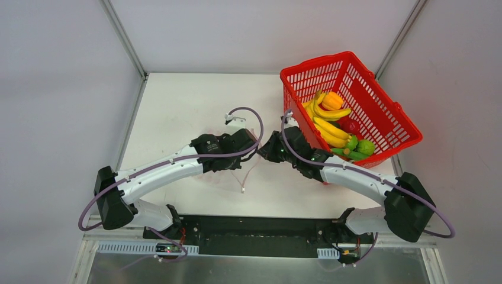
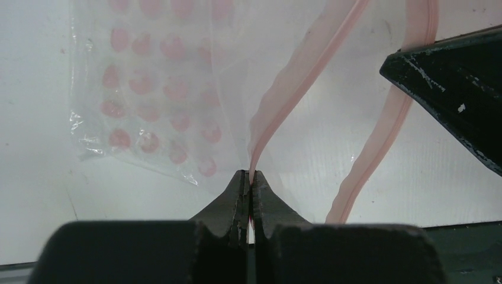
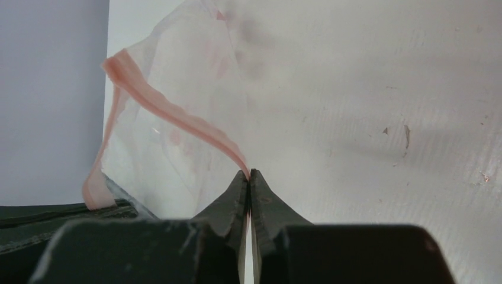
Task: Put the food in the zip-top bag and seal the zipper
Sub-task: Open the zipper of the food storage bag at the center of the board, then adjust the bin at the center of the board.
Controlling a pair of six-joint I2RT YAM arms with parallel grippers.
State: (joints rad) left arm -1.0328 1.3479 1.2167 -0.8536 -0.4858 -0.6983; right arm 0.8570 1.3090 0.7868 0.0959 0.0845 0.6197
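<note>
The clear zip-top bag [image 2: 154, 100] with pink dots hangs between my two grippers at the table's middle, faint from above [image 1: 245, 174]. My left gripper [image 2: 250, 174] is shut on one side of the pink zipper strip [image 2: 296, 77]. My right gripper [image 3: 248, 173] is shut on the other side of the zipper strip [image 3: 171, 112], so the mouth is held apart. The two grippers nearly meet in the top view, left [image 1: 256, 152] and right [image 1: 264, 152]. The food, yellow bananas [image 1: 328, 127], an orange [image 1: 332, 100] bell pepper, green pieces [image 1: 361, 148] and a red bit [image 1: 350, 125], lies in the red basket.
The red lattice basket [image 1: 379, 100] stands tilted at the back right, close to my right arm. The right gripper's black finger [image 2: 456, 100] shows at the right of the left wrist view. Grey walls enclose the white table [image 1: 177, 112].
</note>
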